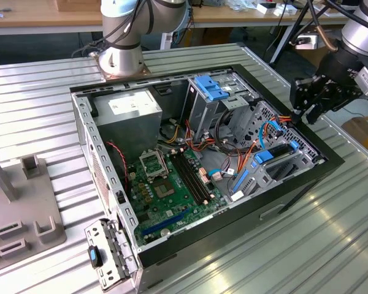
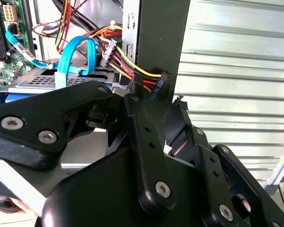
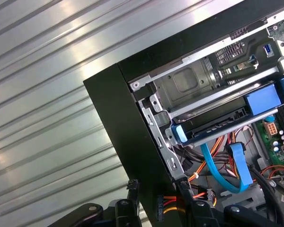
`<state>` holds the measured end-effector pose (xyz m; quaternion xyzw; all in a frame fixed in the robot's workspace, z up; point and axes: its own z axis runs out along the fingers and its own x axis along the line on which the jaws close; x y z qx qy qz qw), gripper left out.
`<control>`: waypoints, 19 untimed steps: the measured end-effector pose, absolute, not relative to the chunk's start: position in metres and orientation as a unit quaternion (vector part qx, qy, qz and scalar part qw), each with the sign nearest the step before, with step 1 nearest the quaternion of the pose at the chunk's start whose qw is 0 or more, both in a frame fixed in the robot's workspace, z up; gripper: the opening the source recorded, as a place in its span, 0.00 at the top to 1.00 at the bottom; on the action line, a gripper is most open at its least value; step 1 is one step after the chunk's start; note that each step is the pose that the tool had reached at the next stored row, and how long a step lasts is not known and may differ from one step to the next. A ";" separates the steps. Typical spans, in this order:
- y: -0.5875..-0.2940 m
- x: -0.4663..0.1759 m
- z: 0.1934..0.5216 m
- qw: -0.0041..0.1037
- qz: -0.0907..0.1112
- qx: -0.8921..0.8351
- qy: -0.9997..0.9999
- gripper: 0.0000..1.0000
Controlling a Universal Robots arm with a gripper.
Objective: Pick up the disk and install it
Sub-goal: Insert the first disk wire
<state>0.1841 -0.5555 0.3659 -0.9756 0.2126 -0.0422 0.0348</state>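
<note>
The disk (image 1: 278, 155) is a dark drive with blue rails. It stands on edge in the drive bay at the corner of the open computer case (image 1: 306, 177) on the exterior view's right. In the first wrist view the disk (image 3: 217, 121) sits under a metal cage, with blue tabs at both ends. My gripper (image 1: 308, 112) hovers just outside and above that corner. It is open and holds nothing. In both wrist views the black case wall (image 3: 132, 142) (image 2: 161, 42) lines up with the gap of the gripper (image 3: 156, 185) (image 2: 155, 100).
Bundled red, yellow and orange wires (image 2: 128, 66) and a curved blue cable (image 3: 227, 172) lie beside the bay. A light-blue latch plate (image 1: 211, 89), power supply (image 1: 126, 113) and motherboard (image 1: 172, 184) fill the case. A grey fixture (image 1: 18, 202) stands on the ribbed table (image 1: 331, 245).
</note>
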 end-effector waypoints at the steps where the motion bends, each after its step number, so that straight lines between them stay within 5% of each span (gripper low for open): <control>1: -0.556 0.184 0.363 0.035 -0.042 -0.976 0.213 0.56; 4: -0.556 0.184 0.363 0.035 -0.042 -0.976 0.213 0.56; 7: -0.556 0.184 0.363 0.035 -0.042 -0.976 0.213 0.77; 19: -0.556 0.184 0.365 0.035 -0.042 -0.976 0.213 0.84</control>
